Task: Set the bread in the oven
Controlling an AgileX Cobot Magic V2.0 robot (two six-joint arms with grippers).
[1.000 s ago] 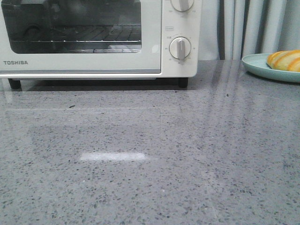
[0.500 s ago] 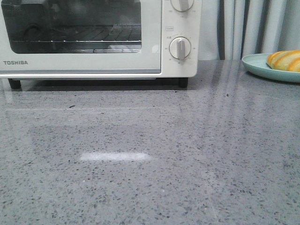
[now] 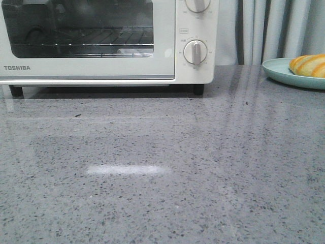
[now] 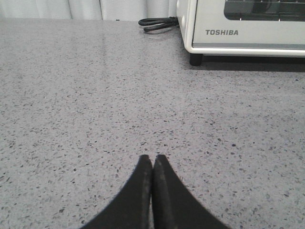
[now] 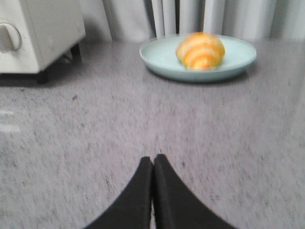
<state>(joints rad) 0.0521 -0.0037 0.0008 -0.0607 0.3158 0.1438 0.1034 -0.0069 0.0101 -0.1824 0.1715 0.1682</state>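
Note:
The bread point(image 3: 309, 65), a golden-orange roll with pale stripes, lies on a pale green plate point(image 3: 279, 71) at the table's far right; it also shows in the right wrist view point(image 5: 200, 49). The white Toshiba oven point(image 3: 101, 40) stands at the back left with its door closed, and its corner shows in the left wrist view point(image 4: 243, 28). My left gripper point(image 4: 152, 158) is shut and empty over bare table, short of the oven. My right gripper point(image 5: 153, 158) is shut and empty, well short of the plate point(image 5: 157, 55). Neither gripper shows in the front view.
A black power cord point(image 4: 157, 24) lies coiled beside the oven's left side. Grey curtains point(image 3: 274, 25) hang behind the table. The oven's dials point(image 3: 195, 52) are on its right panel. The grey speckled table point(image 3: 162, 168) stretches in front of the oven.

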